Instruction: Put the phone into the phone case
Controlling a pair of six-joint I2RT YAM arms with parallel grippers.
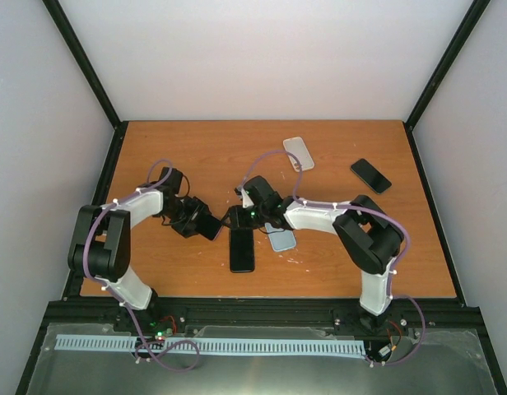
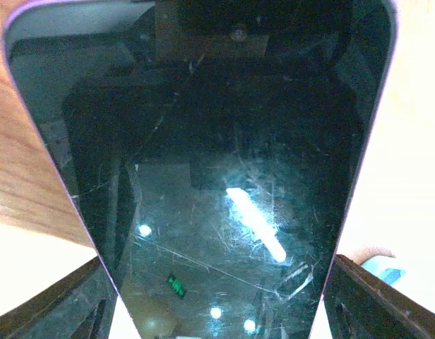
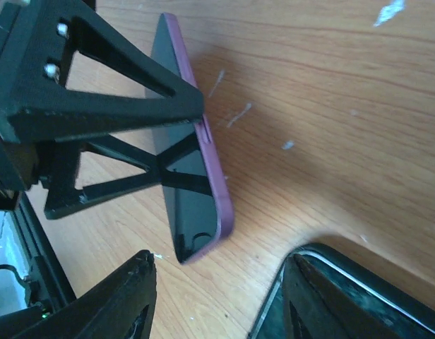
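Grips the purple-edged phone across its width in the left gripper, raised on edge above the table. Points the long axis at the right gripper, just beside the free end, half open and empty. Places the pale blue case, probably the target, flat and nearer the right arm.

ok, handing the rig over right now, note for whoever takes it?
Left claw: shut on the purple-edged phone, lifted on edge.
Right claw: open, empty, close to that phone's end.
Pale case lies flat by the right arm; second case sits farther back.
Loose on the table: near black phone, far black phone.
Done: phone picked up. Left: seat it in a case.
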